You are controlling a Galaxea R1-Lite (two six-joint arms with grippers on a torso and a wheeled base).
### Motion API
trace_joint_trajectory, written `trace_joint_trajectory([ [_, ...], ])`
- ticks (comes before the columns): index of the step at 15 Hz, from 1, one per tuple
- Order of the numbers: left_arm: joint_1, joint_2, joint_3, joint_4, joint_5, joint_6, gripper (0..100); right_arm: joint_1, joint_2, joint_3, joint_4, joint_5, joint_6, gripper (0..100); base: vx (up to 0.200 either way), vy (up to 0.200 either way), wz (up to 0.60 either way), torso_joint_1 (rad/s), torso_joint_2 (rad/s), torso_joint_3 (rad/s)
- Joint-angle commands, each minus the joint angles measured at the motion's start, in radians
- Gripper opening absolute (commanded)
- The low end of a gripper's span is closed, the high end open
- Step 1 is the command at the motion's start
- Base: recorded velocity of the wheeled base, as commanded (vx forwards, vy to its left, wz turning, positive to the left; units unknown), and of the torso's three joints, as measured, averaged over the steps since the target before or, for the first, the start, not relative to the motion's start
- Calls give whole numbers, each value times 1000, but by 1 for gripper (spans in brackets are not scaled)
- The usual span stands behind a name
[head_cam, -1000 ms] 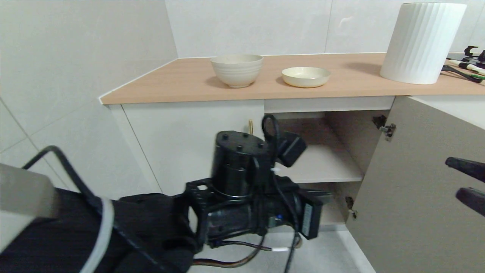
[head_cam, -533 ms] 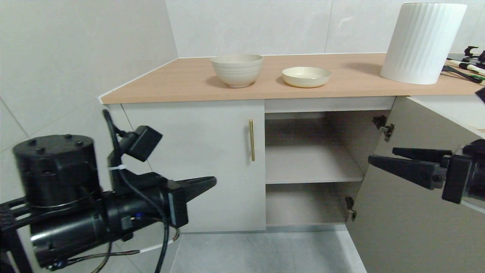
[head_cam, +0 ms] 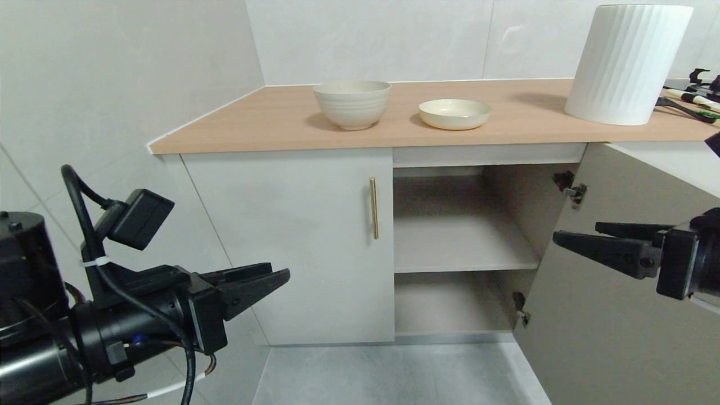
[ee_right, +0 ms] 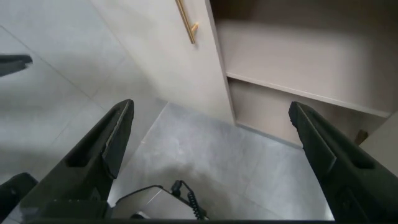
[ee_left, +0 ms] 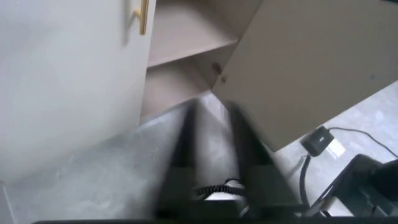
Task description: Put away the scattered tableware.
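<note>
Deep cream bowl point(head_cam: 352, 103) and shallow cream dish point(head_cam: 454, 113) side by side, not touching, on the wooden counter point(head_cam: 270, 126). Below them, cupboard with right door point(head_cam: 607, 326) swung open onto a shelf point(head_cam: 461, 242). Left gripper point(head_cam: 275, 277) low beside the closed door, fingers parted, grasping nothing; right gripper point(head_cam: 575, 232) by the open door, spread wide, likewise unladen.

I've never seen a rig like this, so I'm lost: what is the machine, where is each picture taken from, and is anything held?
This is a two-armed robot. The wide picture comes from a camera on its head; the other two come from cameras on its wrists, facing the cupboard. Each arm ends in a pincer: the left pincer and right pincer are both open, holding nothing. On the counter stand a bowl, a shallow dish and a white ribbed cylinder. One cupboard door is open, showing a shelf.
</note>
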Motion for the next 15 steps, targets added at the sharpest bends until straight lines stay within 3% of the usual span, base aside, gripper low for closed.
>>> trace_joint_trajectory([
  [1,1,-1,-24,-4,4,-3,100,0,-1,-1,-2,1,0,100,0,0,0,0,0,0],
  [11,4,-34,-44,7,5,-3,100,-2,-8,-3,-3,-22,0,100,0,0,0,0,0,0],
  [15,58,-93,-115,151,-1,-5,100,-2,-21,-3,-3,-22,0,100,150,0,0,-2,1,2],
])
